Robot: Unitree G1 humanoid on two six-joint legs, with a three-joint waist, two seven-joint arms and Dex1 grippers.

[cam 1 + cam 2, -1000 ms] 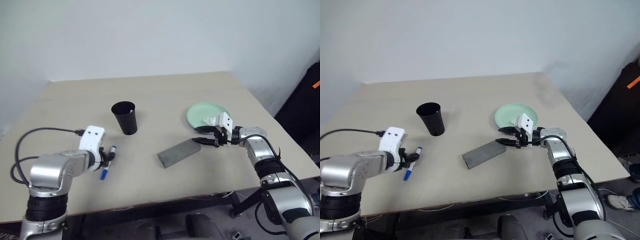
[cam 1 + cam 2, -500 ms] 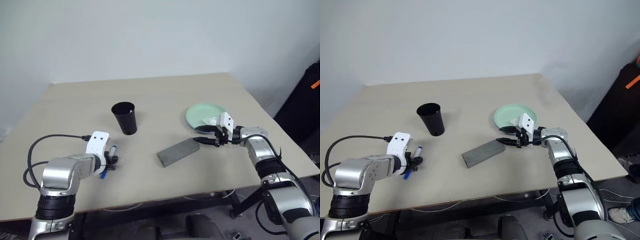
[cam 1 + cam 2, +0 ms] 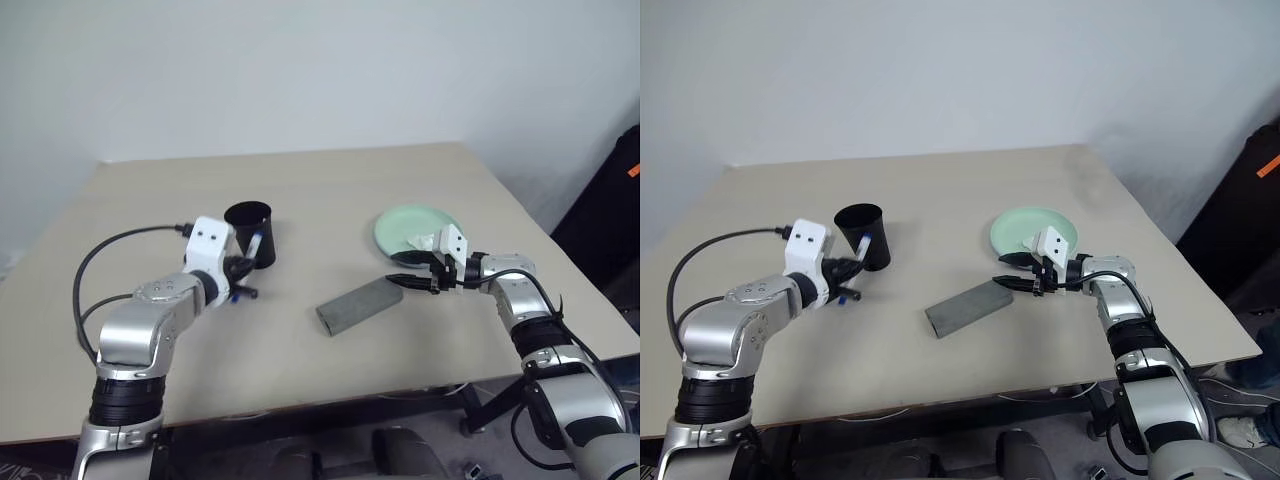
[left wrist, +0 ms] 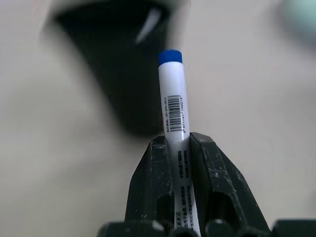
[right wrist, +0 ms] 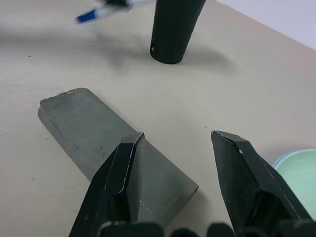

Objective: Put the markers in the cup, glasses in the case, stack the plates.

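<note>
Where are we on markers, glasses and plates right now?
Looks done: the case lies closed, though whether the glasses are inside cannot be seen. The green plate sits over a blue rim, so the plates look stacked. In hand: the left gripper holds a blue-capped marker beside the cup, which already holds one. Left: dropping it in. The right gripper is open above the case.

The marker (image 4: 172, 101) bears a barcode; its print is unreadable.
</note>
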